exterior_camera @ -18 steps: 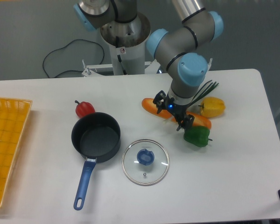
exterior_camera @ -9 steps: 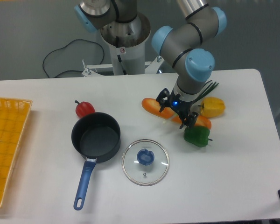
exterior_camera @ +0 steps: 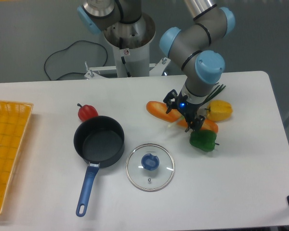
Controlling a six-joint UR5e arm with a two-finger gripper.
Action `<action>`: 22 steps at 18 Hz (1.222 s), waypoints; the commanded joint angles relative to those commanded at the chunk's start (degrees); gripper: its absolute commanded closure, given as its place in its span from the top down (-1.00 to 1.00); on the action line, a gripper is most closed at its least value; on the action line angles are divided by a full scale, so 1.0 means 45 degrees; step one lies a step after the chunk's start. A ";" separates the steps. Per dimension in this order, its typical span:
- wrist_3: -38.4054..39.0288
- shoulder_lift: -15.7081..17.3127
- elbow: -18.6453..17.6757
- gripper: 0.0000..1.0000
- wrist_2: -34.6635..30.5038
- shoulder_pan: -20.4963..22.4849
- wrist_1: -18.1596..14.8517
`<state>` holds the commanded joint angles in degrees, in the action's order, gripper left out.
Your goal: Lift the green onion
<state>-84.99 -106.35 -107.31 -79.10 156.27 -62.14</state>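
- Leaves of the green onion (exterior_camera: 215,91) show as thin dark strands fanning out past the arm's wrist, toward the table's (exterior_camera: 241,183) far right; most of the stalk is hidden under the gripper (exterior_camera: 183,110).
- Its long axis seems to run diagonally, leaf tips pointing up and right, the pale end down and left past the fingers. That end can be partly seen.
- It lies just beside the yellow pepper (exterior_camera: 219,110) and close to the orange carrot-like stick (exterior_camera: 160,109), with the green bell pepper (exterior_camera: 203,140) near in front.
- The fingers look parted, straddling the spot low over the table, and appear to clasp nothing yet; the view is small, so this is a judgement.
- Likely handling: very light, slender and floppy, with leaves that bend and slip apart easily.
- Best hold, I judge, is across the firmer stalk rather than the loose leaves, squeezing at right angles to the long axis.
- Risk: the crowded neighbours leave little room, so the fingers could catch the carrot-like stick instead.
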 joint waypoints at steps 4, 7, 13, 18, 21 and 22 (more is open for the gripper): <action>0.0020 -0.0176 0.0020 1.00 0.0000 -0.0039 0.0019; 0.0020 -0.0448 0.0039 1.00 -0.0020 -0.0097 0.0019; 0.0000 -0.0625 0.0059 1.00 -0.0059 -0.0234 0.0020; 0.0000 -0.0645 0.0078 0.66 -0.0097 -0.0254 0.0020; 0.0000 -0.0645 0.0098 0.30 -0.0137 -0.0273 0.0020; 0.0019 -0.0645 0.0098 0.12 -0.0137 -0.0273 0.0020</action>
<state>-84.90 -109.25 -106.88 -79.72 155.04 -62.05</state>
